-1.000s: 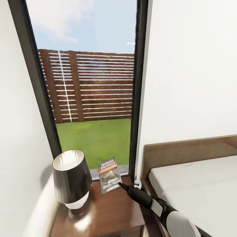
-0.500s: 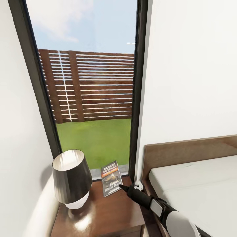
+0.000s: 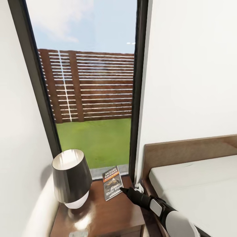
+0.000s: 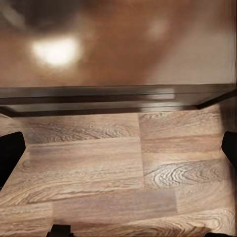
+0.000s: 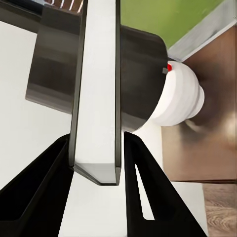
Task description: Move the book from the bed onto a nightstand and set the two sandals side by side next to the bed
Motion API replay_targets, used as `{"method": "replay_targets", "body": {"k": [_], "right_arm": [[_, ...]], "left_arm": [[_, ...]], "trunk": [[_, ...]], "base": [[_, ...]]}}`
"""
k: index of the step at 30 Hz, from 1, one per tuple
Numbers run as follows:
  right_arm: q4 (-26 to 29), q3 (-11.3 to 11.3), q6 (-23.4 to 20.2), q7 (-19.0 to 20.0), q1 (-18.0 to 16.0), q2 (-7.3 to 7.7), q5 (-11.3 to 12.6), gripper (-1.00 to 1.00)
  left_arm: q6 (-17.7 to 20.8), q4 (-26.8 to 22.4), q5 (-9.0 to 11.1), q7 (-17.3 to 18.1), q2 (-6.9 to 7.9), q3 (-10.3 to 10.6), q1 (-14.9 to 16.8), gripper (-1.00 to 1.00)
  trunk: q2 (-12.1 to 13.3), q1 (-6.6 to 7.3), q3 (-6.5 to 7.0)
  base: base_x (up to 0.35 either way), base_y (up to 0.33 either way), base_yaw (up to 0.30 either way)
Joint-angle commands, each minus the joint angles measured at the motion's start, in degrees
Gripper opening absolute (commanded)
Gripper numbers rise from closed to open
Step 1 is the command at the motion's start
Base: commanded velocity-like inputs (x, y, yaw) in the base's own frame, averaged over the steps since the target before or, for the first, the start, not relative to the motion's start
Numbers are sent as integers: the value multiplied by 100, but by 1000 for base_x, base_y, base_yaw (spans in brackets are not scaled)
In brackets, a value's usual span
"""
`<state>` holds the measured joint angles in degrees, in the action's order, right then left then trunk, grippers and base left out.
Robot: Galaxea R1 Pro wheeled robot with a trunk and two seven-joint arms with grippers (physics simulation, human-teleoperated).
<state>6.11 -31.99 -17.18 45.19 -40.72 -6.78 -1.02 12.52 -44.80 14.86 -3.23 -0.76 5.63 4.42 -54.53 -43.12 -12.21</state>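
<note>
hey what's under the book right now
The book is pinched on edge by the right gripper, tilted over the nightstand beside the lamp. Whether its lower edge touches the top is unclear.

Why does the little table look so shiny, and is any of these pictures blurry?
In the head view, the glossy nightstand mirrors pale glare patches beside the lamp, which casts a soft shadow on the wall. In the left wrist view, the dark top is smeared and out of focus around one bright glare spot, while the plank floor below stays sharp. In the right wrist view, the book looks crisp.
</note>
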Motion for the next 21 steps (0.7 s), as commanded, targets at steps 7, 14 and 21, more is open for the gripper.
{"method": "replay_targets", "body": {"k": [7,14,21], "right_arm": [[18,-40,-69,-31,-5,-17,9,-100],[32,-37,-75,-68,-6,-64,13,-100],[37,-36,-79,-289,-13,-106,13,-100]], "left_arm": [[155,-258,60,-30,5,5,-21,100],[196,-319,55,-29,6,1,-27,100],[204,-154,49,-24,6,0,-23,100]], "trunk": [[-288,-155,-134],[-569,-309,-260],[-850,-463,-386]], "base": [[0,0,0],[0,0,0],[0,0,0]]}}
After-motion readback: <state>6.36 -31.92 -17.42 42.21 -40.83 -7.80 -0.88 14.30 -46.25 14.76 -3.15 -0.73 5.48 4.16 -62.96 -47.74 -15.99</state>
